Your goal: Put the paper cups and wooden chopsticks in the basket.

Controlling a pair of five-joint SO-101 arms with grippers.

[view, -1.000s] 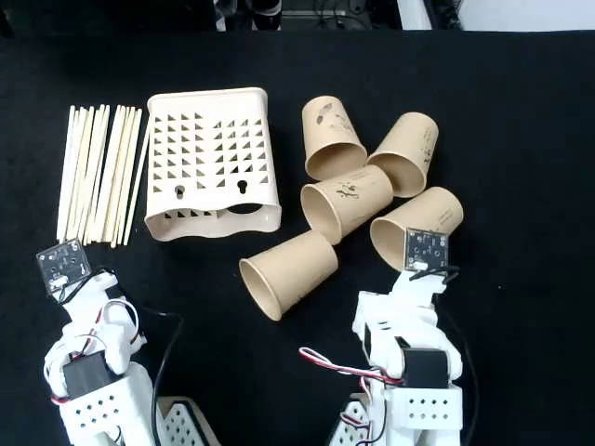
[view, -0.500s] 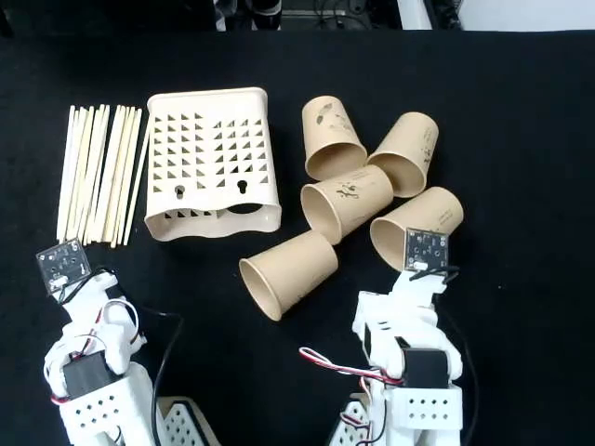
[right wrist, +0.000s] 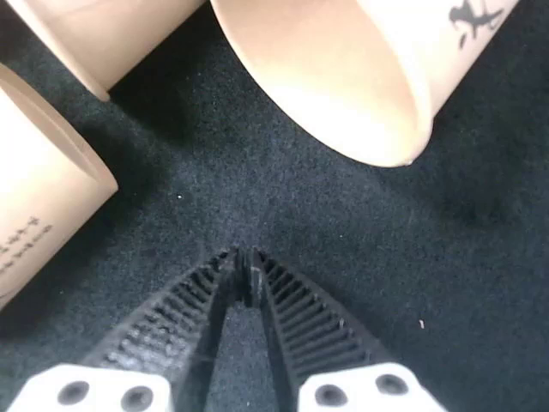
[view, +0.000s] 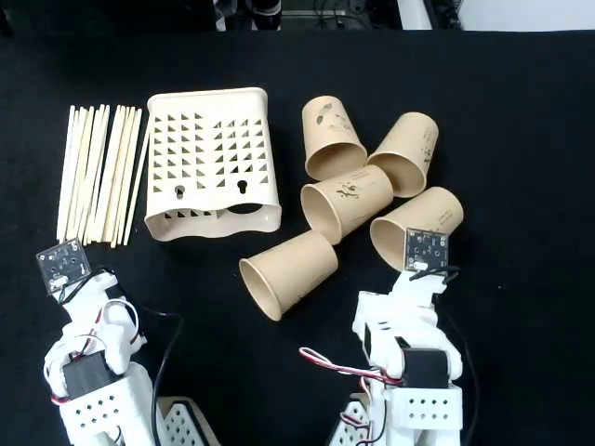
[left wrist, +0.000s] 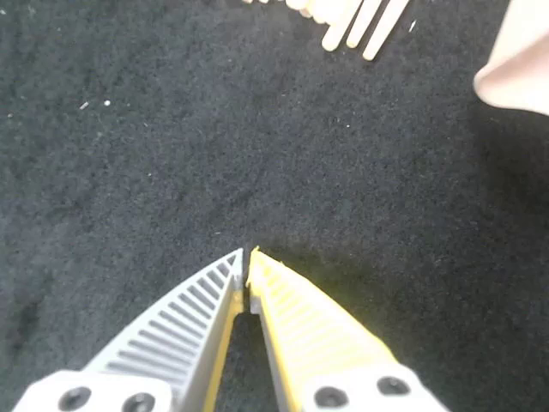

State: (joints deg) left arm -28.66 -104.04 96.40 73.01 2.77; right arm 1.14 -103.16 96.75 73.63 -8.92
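Note:
Several paper cups lie on their sides on the black table, among them one (view: 288, 272) nearest the front, one (view: 347, 202) in the middle and one (view: 417, 226) by the right arm. A row of wooden chopsticks (view: 99, 173) lies at the left. The white perforated basket (view: 212, 163) lies between them. My left gripper (left wrist: 247, 256) is shut and empty over bare cloth, just short of the chopstick ends (left wrist: 360, 26). My right gripper (right wrist: 244, 255) is shut and empty, just in front of a cup's open mouth (right wrist: 326, 73).
The left arm's base (view: 88, 372) and the right arm's base (view: 409, 362) stand at the table's front edge. Bare black cloth stretches along the right side and the far edge. Cables and equipment sit beyond the back edge.

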